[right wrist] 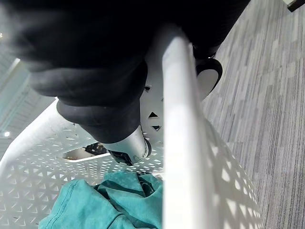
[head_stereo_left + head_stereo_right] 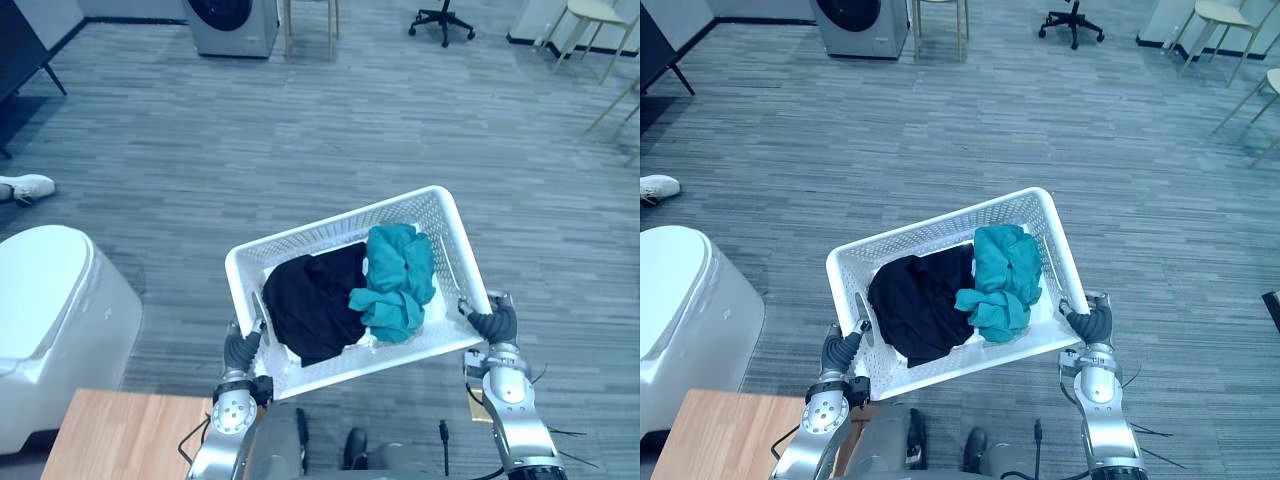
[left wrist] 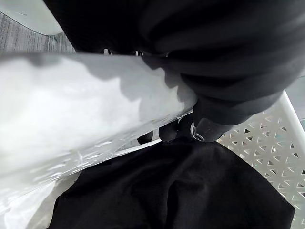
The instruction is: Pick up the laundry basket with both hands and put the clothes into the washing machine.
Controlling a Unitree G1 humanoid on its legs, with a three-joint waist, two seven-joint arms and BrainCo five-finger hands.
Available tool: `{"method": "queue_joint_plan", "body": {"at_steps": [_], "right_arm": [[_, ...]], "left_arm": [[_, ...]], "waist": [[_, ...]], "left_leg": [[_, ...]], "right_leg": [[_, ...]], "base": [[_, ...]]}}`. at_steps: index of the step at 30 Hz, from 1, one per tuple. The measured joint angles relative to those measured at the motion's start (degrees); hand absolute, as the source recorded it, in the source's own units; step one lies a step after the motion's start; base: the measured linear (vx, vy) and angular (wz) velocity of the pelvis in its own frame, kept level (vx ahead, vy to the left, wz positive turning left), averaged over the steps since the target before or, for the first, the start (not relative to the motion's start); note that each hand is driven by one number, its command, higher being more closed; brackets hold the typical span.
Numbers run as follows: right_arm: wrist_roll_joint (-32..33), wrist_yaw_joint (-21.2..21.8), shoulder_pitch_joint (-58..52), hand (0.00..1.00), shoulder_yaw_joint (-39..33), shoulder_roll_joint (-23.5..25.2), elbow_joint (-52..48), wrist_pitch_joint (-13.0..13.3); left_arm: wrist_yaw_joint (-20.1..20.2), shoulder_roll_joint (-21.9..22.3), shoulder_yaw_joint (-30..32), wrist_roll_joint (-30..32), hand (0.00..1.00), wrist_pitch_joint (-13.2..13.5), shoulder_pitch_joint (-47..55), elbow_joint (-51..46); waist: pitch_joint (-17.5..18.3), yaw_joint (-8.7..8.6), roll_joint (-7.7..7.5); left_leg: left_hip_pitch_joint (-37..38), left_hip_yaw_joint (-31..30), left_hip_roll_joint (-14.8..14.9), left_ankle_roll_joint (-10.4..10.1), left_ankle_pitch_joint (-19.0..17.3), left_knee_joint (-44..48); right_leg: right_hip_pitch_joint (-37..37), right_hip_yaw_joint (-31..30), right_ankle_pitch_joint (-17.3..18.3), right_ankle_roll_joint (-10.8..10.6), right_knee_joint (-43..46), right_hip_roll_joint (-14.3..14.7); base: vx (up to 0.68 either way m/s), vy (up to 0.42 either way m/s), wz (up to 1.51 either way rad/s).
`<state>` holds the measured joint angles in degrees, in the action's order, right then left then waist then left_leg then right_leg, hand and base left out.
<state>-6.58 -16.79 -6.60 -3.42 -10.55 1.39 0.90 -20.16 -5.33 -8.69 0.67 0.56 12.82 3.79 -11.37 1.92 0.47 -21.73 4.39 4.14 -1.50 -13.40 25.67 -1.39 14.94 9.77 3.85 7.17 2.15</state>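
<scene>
I carry a white perforated laundry basket (image 2: 340, 225) above the floor, tilted, its far right corner higher. Inside lie a black garment (image 2: 315, 300) on the left and a teal garment (image 2: 400, 275) on the right. My left hand (image 2: 243, 350) is curled on the basket's left handle, its fingertips (image 3: 200, 130) reaching over the rim (image 3: 71, 119) above the black garment (image 3: 167, 191). At the right handle my right hand (image 2: 495, 323) grips the rim (image 1: 178, 143), one finger (image 1: 126, 149) inside above the teal garment (image 1: 105, 200). The washing machine (image 2: 232, 22) stands far off at the back left.
A white rounded bin (image 2: 50, 320) stands close on my left, with a wooden tabletop (image 2: 125, 435) at the lower left. A person's shoe (image 2: 28, 186) lies at the left edge. A stool (image 2: 308, 20), an office chair (image 2: 443, 20) and light chairs (image 2: 590, 25) stand at the back.
</scene>
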Motion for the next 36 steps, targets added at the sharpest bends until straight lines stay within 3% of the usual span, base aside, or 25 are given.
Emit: {"method": "queue_joint_plan", "body": {"at_steps": [1,2,5,7,8,9,11,15,16,17,19,20,21,23,24,25,26,27,28,30,31,33,34,35,36], "right_arm": [[-0.1,0.0,0.1,1.0,0.0,0.1,0.0,0.0],[-0.1,0.0,0.4,1.0,0.0,0.0,0.0,0.0],[-0.2,0.1,0.8,1.0,-0.3,0.0,0.3,0.0],[-0.4,0.4,0.8,1.0,-0.1,0.9,2.1,0.0],[-0.7,0.6,0.3,1.0,-0.1,1.1,2.8,0.0],[-0.8,0.6,-0.5,1.0,-0.1,1.7,2.9,0.0],[-0.8,0.6,-0.8,1.0,-0.1,2.8,3.5,0.1],[-0.7,0.6,-1.8,1.0,0.0,3.2,4.0,0.3],[-0.7,0.6,-2.1,1.0,0.0,3.3,4.0,0.3],[-0.7,0.6,-2.4,1.0,0.0,3.4,4.0,0.3],[-0.7,0.6,-2.7,1.0,0.1,3.3,4.0,0.3],[-0.7,0.6,-3.1,1.0,0.2,3.1,4.2,0.2],[-0.7,0.6,-3.1,1.0,0.2,2.8,4.2,0.2],[-0.7,0.8,-2.3,1.0,0.2,1.5,4.5,0.1],[-0.7,0.8,-2.2,1.0,0.9,1.0,4.5,-0.2],[-0.7,0.8,-2.2,1.0,1.2,0.8,4.5,-0.5],[-0.6,0.7,-2.4,1.0,1.2,0.8,4.5,-0.7],[-0.5,0.7,-3.2,1.0,1.2,1.0,4.0,-1.1],[-0.4,0.7,-3.6,1.0,1.2,1.1,3.7,-1.1],[-0.3,0.7,-3.8,1.0,1.2,0.9,2.8,-1.0],[-0.2,0.7,-3.4,1.0,1.2,0.4,2.7,-1.0],[-0.2,0.7,-3.2,1.0,1.2,0.1,2.9,-1.1],[-0.2,0.7,-2.9,1.0,1.2,0.1,3.2,-1.1],[-0.2,0.7,-2.3,1.0,1.2,0.1,4.2,-1.1],[-0.2,0.7,-2.2,1.0,1.2,0.1,4.5,-1.1]], "left_arm": [[0.0,0.3,0.2,0.0,1.0,-0.2,0.0,-0.1],[0.0,0.5,0.3,0.0,1.0,-0.3,0.0,-0.8],[0.0,0.6,0.4,0.2,1.0,-0.6,-0.3,-1.5],[0.0,0.5,0.6,0.3,1.0,-1.2,0.9,-1.5],[0.0,0.4,0.5,0.4,1.0,-1.4,1.5,-1.5],[0.0,0.1,0.5,0.5,1.0,-1.5,1.6,-1.5],[0.0,-1.0,0.5,0.9,1.0,-1.5,1.5,-1.5],[0.0,-2.1,0.3,1.7,1.0,-2.0,0.5,-1.5],[0.1,-2.3,0.3,1.9,1.0,-2.6,0.0,-1.5],[0.1,-2.3,0.3,2.3,1.0,-2.6,-0.2,-1.5],[0.1,-2.6,0.2,2.4,1.0,-2.6,-0.2,-1.5],[0.1,-2.5,0.1,2.4,1.0,-2.6,-0.2,-1.4],[0.1,-2.0,0.1,2.6,1.0,-2.6,-0.2,-1.3],[0.1,-0.8,0.2,3.5,1.0,-2.6,-0.4,-1.1],[0.1,-0.2,0.6,3.5,1.0,-2.6,-0.3,-0.4],[0.1,0.1,0.7,3.5,1.0,-2.6,-0.2,0.3],[0.1,0.3,0.6,3.5,1.0,-2.6,-0.2,0.9],[0.2,0.5,0.5,3.5,1.0,-2.6,0.7,1.2],[0.2,0.5,0.5,3.4,1.0,-2.6,1.1,1.2],[0.6,0.7,0.5,3.4,1.0,-2.5,1.5,1.2],[1.1,0.6,0.6,3.4,1.0,-2.5,1.5,1.0],[1.3,0.7,0.6,3.5,1.0,-2.5,1.5,0.9],[1.3,0.8,0.6,3.5,1.0,-2.5,1.9,0.7],[1.3,0.7,0.6,3.5,1.0,-2.5,2.3,0.0],[1.3,0.7,0.6,3.6,1.0,-2.6,2.3,-0.2]], "waist": [[0.1,1.03,-0.59],[0.2,1.82,-0.71],[0.5,1.87,-1.1],[0.4,1.88,-0.99],[0.3,1.34,-0.93],[0.4,-0.1,-0.92],[0.4,-2.16,-1.02],[0.0,-3.16,-0.48],[-0.3,-3.44,-0.02],[-0.4,-3.77,0.24],[-0.2,-4.19,-0.4],[0.2,-4.5,-0.6],[0.7,-4.44,0.32],[2.2,-4.28,4.53],[2.0,-3.74,5.03],[1.9,-3.08,5.21],[1.7,-2.84,5.3],[0.8,-2.3,4.26],[0.6,-1.85,3.39],[0.7,-0.54,2.38],[0.7,-0.4,2.26],[0.5,0.54,2.36],[0.3,0.85,2.43],[0.3,1.55,2.53],[0.3,2.17,2.45]], "left_leg": [[1.0,0.4,-1.4,0.9,6.6,-4.1],[2.0,0.9,-2.6,6.5,10.3,-4.5],[2.0,4.1,-3.5,8.9,7.4,0.3],[9.2,5.1,-4.7,9.1,4.4,-2.2],[14.8,3.8,-5.7,9.8,2.4,-5.6],[18.9,2.1,-6.5,10.4,0.6,-8.2],[22.9,-0.2,-7.0,10.4,0.4,-11.3],[28.7,-4.1,-5.6,8.6,-1.5,-16.0],[30.6,-4.7,-4.8,6.9,-2.4,-16.6],[32.9,-4.7,-4.1,4.6,-3.7,-17.0],[37.2,-4.5,-4.2,1.0,-5.9,-17.3],[40.2,-5.2,-3.8,-0.5,-7.6,-16.7],[40.4,-5.6,-2.8,-0.5,-8.3,-15.2],[31.9,-5.8,2.4,-2.5,-6.0,4.4],[25.9,-5.7,4.5,-4.1,3.7,18.5],[23.3,-5.6,5.9,-5.1,6.2,25.4],[20.9,-5.3,7.1,-5.0,5.8,31.7],[15.8,-3.3,8.1,-3.4,3.5,40.4],[13.8,-2.1,7.7,-1.8,2.5,41.0],[7.2,0.9,6.1,1.0,-1.0,36.4],[2.3,0.9,3.0,1.7,-2.1,25.1],[0.2,0.2,0.1,0.6,-1.0,8.9],[-0.5,-0.2,-1.0,-1.6,1.6,-2.5],[-0.1,0.7,-1.3,-1.2,8.0,-7.7],[0.5,1.6,-1.7,-0.3,11.0,-7.5]], "right_leg": [[-1.4,-1.9,-0.1,-2.2,-1.0,-0.7],[-2.4,-3.2,0.3,-3.9,-1.4,-1.8],[-2.4,-5.7,0.4,-6.0,1.8,-4.4],[0.8,-6.8,0.7,-10.1,18.4,-6.8],[5.9,-7.1,-1.7,-11.7,33.9,-8.9],[10.7,-6.0,-0.7,-9.4,46.9,-11.0],[16.4,-3.5,1.5,-6.4,52.6,-12.4],[24.5,0.9,3.3,-5.4,36.5,-11.0],[25.2,0.7,1.0,-5.9,24.0,-9.4],[25.2,-0.2,-4.3,-6.6,11.9,-8.2],[24.7,-1.7,-11.0,-5.6,1.0,-8.4],[25.2,-2.9,-17.5,-3.0,3.7,-8.4],[26.2,-3.0,-19.7,-3.1,7.4,-8.1],[27.2,-0.2,-11.8,-1.4,15.0,-4.6],[24.3,-0.2,-9.4,-0.4,14.9,-2.2],[22.1,-0.3,-8.7,-0.1,14.1,-1.2],[19.4,-0.3,-8.5,0.1,12.9,-0.2],[12.5,-0.6,-7.6,0.7,10.0,0.8],[9.8,-1.3,-6.4,0.8,8.5,0.6],[3.2,-2.8,-4.1,0.6,3.0,0.2],[-0.2,-3.2,-3.2,-0.3,-0.2,-0.7],[-3.1,-4.0,-2.3,-1.6,-2.5,-1.7],[-6.2,-4.4,-1.4,-2.8,-4.7,-2.1],[-8.8,-5.2,-0.2,-4.0,-6.0,-2.5],[-9.8,-6.0,0.2,-5.1,-6.4,-2.9]], "base": [[0.52,0.181,-0.55],[0.54,0.187,-0.44],[0.56,0.228,-0.22],[0.57,0.248,-0.3],[0.49,0.176,0.17],[0.5,0.15,0.37],[0.41,0.067,0.54],[0.49,-0.026,0.48],[0.61,-0.108,0.46],[0.63,-0.128,0.46],[0.61,-0.165,0.45],[0.67,-0.211,0.42],[0.67,-0.226,0.2],[0.74,-0.301,-0.02],[0.68,-0.304,-0.15],[0.55,-0.223,-0.24],[0.64,-0.172,-0.16],[0.62,-0.147,-0.13],[0.72,-0.149,-0.22],[0.57,-0.059,-0.15],[0.54,0.015,-0.04],[0.49,0.07,-0.12],[0.58,0.148,-0.21],[0.59,0.17,-0.25],[0.76,0.264,-0.2]]}}
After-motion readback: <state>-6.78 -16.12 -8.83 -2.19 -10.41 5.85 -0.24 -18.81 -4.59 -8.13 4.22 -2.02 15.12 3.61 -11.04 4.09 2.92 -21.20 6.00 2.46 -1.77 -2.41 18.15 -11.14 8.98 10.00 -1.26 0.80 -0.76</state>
